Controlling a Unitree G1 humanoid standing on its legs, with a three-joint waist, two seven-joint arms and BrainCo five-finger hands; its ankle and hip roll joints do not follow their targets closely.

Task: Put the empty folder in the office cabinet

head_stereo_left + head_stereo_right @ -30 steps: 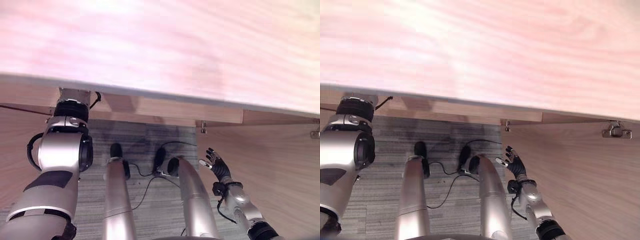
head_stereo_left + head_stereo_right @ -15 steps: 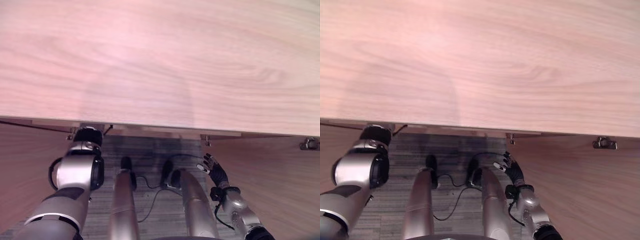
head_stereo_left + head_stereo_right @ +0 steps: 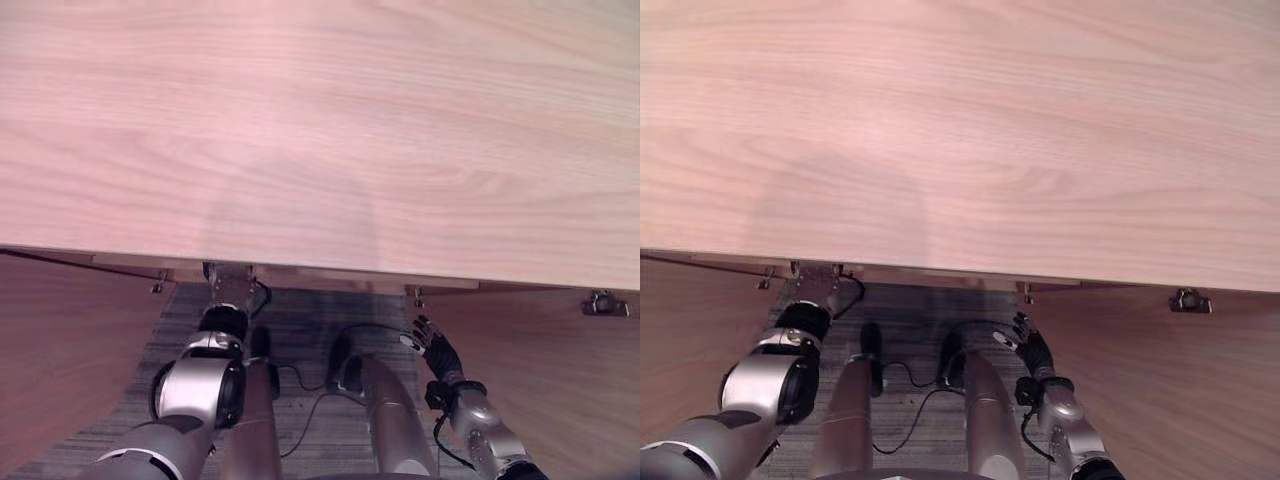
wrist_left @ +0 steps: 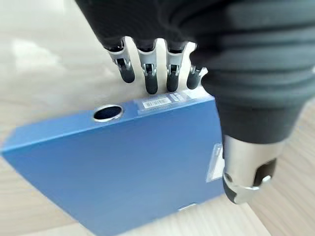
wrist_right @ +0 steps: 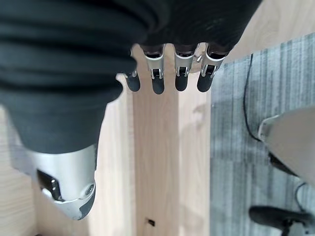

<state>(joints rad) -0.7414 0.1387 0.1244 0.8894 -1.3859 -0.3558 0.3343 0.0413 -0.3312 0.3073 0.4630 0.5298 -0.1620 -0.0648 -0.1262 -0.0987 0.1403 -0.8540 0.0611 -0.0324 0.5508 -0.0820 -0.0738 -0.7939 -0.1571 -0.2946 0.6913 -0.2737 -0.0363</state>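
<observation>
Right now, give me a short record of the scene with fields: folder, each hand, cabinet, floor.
folder: blue folder, flat on a pale wooden surface, ring hole in its spine facing the left hand
left hand: just above the folder, fingers straight, past its spine edge, not gripping it
right hand: low by the right cabinet door, fingers relaxed, holding nothing
cabinet: wooden top fills the head views; doors open at left and right
floor: grey carpet between the doors
</observation>
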